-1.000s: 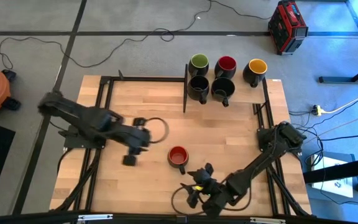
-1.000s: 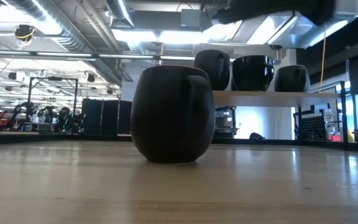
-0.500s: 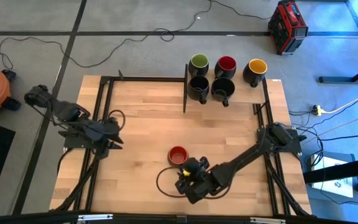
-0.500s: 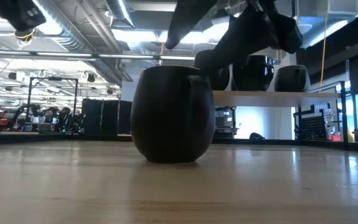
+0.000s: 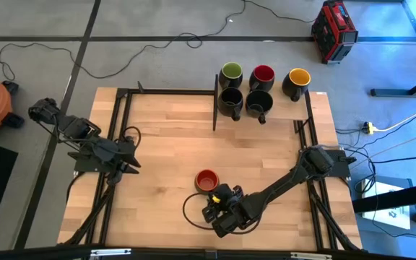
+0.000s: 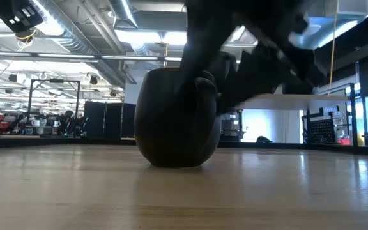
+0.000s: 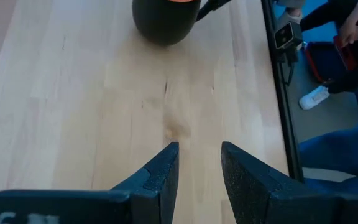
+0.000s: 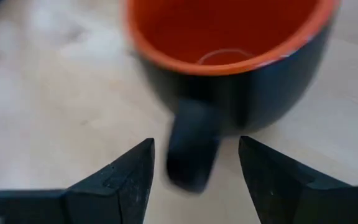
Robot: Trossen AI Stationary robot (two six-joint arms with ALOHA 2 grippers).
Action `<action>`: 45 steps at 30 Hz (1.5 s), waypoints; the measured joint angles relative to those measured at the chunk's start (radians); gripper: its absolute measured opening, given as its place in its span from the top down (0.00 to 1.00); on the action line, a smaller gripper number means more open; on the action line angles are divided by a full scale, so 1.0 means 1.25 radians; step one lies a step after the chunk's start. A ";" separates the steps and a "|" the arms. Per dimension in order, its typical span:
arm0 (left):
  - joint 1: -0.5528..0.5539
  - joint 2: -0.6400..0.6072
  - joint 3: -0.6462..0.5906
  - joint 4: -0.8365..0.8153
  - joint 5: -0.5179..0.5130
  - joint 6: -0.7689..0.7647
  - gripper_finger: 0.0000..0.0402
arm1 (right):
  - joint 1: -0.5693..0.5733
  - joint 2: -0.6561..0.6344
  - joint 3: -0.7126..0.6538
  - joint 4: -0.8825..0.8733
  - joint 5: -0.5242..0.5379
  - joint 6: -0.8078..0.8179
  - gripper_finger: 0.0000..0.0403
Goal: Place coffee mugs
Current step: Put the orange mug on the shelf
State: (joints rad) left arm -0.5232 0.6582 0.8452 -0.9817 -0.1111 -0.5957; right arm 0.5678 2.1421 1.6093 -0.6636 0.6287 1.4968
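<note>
My right hand [image 5: 209, 209] sat low at the bottom centre of the overhead frame, just below the red-lined mug [image 5: 206, 180] standing upright on the wooden counter [image 5: 165, 137]. Fingers [image 8: 114, 177] were spread, with the mug's handle [image 8: 191, 149] between them, not touched (wrist view). In the low view the mug [image 6: 174, 118] filled the middle, my arm dark above it.

Five more mugs [image 5: 258, 87] were grouped at the upper right: green, red and yellow insides behind, two black in front.

My left hand [image 5: 132, 167] waited at the counter's left edge, fingers [image 7: 160, 171] slightly parted, holding nothing.
</note>
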 joint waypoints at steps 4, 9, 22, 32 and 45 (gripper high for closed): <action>0.000 0.002 0.000 0.000 0.008 0.000 0.71 | -0.006 0.022 0.000 -0.019 0.028 0.038 0.45; 0.000 0.002 0.000 0.000 0.019 -0.002 0.71 | -0.009 0.029 0.000 -0.021 0.030 0.035 0.52; 0.000 0.002 0.000 0.000 0.019 0.003 0.71 | -0.009 0.028 0.000 -0.024 0.035 -0.007 0.89; 0.000 0.002 0.000 -0.001 0.035 0.002 0.71 | -0.009 -0.046 -0.001 -0.162 0.062 0.057 0.89; 0.000 0.002 0.000 -0.002 0.043 0.003 0.72 | -0.003 -0.191 -0.001 -0.495 0.043 0.252 0.89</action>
State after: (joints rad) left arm -0.5232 0.6607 0.8452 -0.9839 -0.0574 -0.5915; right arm 0.5644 1.9032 1.6081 -1.2830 0.6827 1.8119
